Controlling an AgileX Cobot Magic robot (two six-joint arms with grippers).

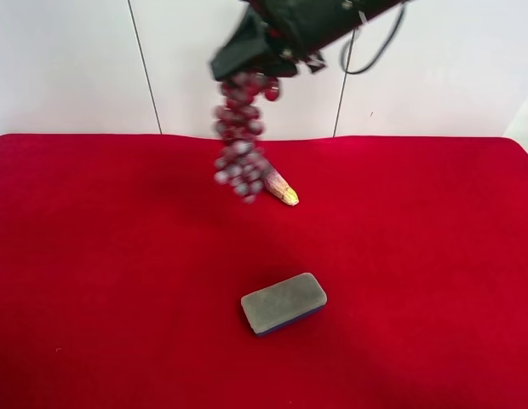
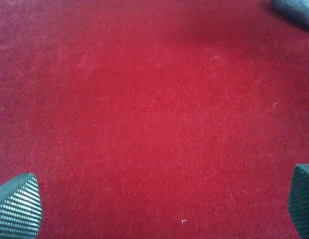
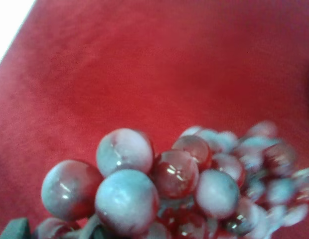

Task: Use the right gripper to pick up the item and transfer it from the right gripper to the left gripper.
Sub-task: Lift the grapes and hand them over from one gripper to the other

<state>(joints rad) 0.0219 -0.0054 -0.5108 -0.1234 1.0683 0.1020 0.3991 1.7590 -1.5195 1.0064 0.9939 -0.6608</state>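
So, exterior high: right tool (image 1: 247, 70) clamped on grape bunch (image 1: 238, 141), which dangles under it, looks clear of bench (image 1: 94, 256). Right wrist: grape bunch (image 3: 159, 184) right below tool. Left wrist: left tool (image 2: 160, 204) spread wide, nothing between pads, bare bench beneath. Pickup looks done. Handover next: left tool has to come up beside bunch and clamp before right lets go.

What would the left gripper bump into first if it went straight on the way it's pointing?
Probably just the red cloth: its wrist view shows nothing else straight ahead of the open left gripper, though distance is unclear.
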